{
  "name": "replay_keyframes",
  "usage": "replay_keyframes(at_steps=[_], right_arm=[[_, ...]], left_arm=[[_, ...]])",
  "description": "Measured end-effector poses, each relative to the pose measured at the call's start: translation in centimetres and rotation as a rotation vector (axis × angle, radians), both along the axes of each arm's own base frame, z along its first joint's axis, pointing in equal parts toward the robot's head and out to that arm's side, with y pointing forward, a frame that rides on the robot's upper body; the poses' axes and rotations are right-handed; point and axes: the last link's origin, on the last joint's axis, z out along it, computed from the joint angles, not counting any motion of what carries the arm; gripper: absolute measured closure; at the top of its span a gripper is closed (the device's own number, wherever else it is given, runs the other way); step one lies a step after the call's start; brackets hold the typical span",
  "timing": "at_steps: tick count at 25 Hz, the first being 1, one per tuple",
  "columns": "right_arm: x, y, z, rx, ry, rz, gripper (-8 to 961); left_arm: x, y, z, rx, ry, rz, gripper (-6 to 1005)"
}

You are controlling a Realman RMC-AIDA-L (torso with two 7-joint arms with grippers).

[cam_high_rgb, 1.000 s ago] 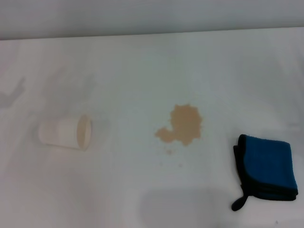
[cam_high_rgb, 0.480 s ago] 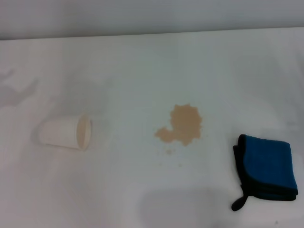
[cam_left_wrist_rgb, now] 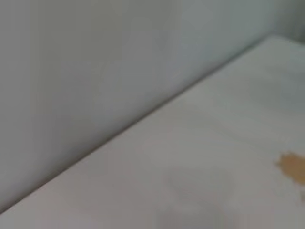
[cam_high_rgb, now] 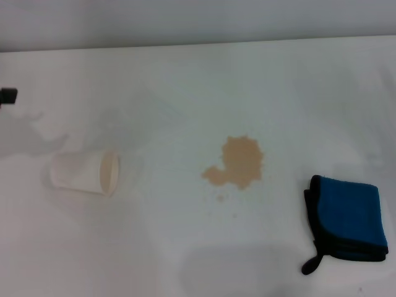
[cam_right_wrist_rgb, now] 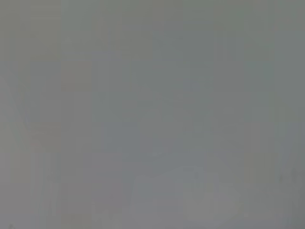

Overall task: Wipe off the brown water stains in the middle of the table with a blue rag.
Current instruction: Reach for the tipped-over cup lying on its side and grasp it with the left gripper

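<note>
The brown water stains [cam_high_rgb: 239, 163] lie in the middle of the white table [cam_high_rgb: 185, 93], a tan blotch with a smaller lobe and specks toward the front. They also show at the edge of the left wrist view [cam_left_wrist_rgb: 291, 167]. The blue rag [cam_high_rgb: 346, 216] lies folded on the table at the front right, black edging and loop tail toward the front. A dark tip of my left gripper [cam_high_rgb: 7, 95] shows at the far left edge, well away from both. My right gripper is out of view; its wrist view shows only plain grey.
A white paper cup [cam_high_rgb: 85, 173] lies on its side at the left, mouth toward the stains. The table's back edge meets a grey wall [cam_high_rgb: 198, 18]. The left arm's shadow falls beside the cup.
A dark tip of my left gripper has come into the head view at the far left edge, and its shadow has moved closer to the cup. Stains, rag and cup have not moved.
</note>
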Motion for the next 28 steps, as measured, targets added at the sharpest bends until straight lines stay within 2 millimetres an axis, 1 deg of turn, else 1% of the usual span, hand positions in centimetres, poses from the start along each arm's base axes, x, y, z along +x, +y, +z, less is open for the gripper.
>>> replay_keyframes(at_steps=[5, 9, 12, 17, 20, 26, 28], right_arm=[[0.0, 0.0, -0.1, -0.002, 0.004, 0.000, 159], [-0.1, 0.0, -0.3, -0.004, 0.009, -0.001, 159], [-0.1, -0.1, -0.4, -0.004, 0.017, 0.004, 159], [-0.1, -0.4, -0.5, 0.006, 0.052, 0.011, 158], [0.0, -0.6, -0.6, 0.004, 0.057, 0.008, 158], [0.1, -0.7, -0.7, -0.001, 0.055, -0.004, 152], [0.1, -0.6, -0.7, -0.003, 0.054, -0.006, 152]], left_arm=[[1.9, 0.7, 0.0, -0.069, 0.133, -0.050, 127], [2.8, 1.3, -0.3, -0.122, 0.246, -0.084, 127], [3.1, 1.5, -1.5, -0.180, 0.350, -0.132, 126], [2.7, 1.8, -4.0, -0.217, 0.474, -0.216, 126], [2.7, 1.8, -5.3, -0.222, 0.504, -0.272, 126], [2.8, 1.1, -8.1, -0.266, 0.495, -0.373, 126], [2.8, 0.9, -8.6, -0.281, 0.492, -0.387, 126]])
